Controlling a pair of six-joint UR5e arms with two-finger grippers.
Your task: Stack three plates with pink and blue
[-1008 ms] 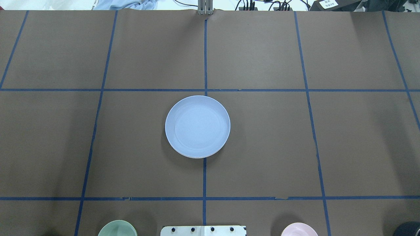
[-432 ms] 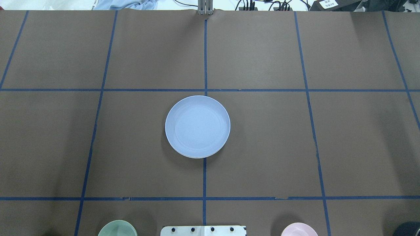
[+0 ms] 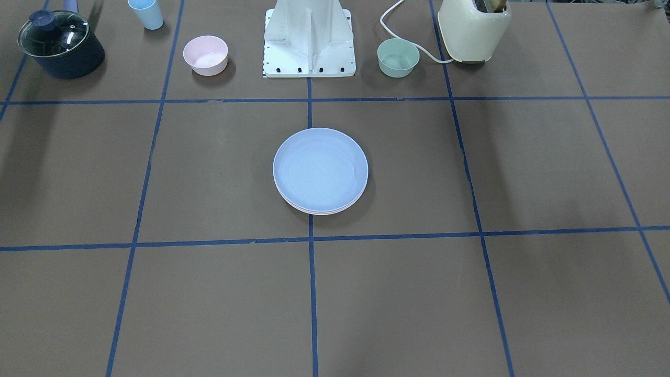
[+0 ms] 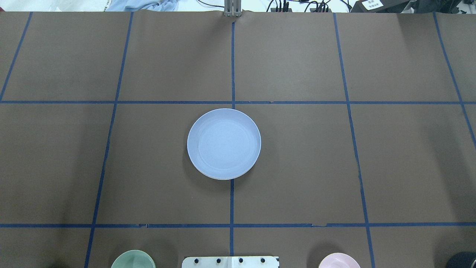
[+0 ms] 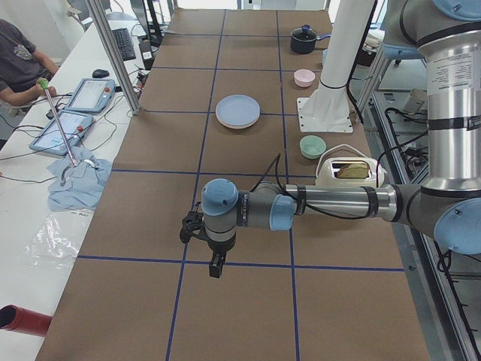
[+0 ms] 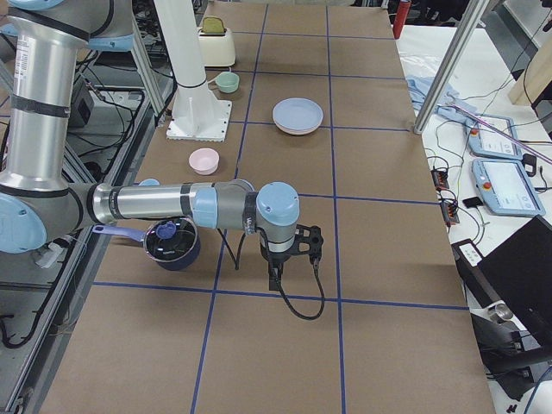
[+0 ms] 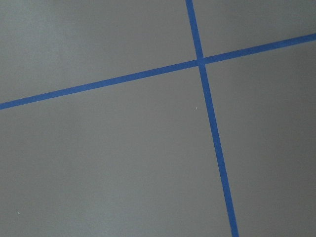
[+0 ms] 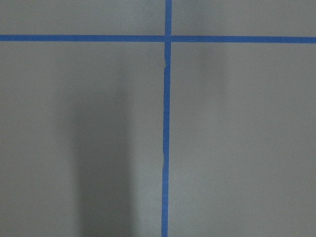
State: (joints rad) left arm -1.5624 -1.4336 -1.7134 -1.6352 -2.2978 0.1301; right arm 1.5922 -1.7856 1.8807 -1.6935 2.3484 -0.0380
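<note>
The light blue plate lies on top of a stack at the table's centre, also in the overhead view. Thin pale rims of plates under it show at its edge; the pink and cream plates are otherwise hidden. My left gripper hangs over bare table far from the stack and shows only in the left side view. My right gripper hangs over bare table at the other end and shows only in the right side view. I cannot tell whether either is open or shut. Both wrist views show only brown table and blue tape.
Along the robot's side stand a dark lidded pot, a small blue cup, a small pink bowl, the white robot base, a small green bowl and a cream toaster. An operator sits beyond the far edge.
</note>
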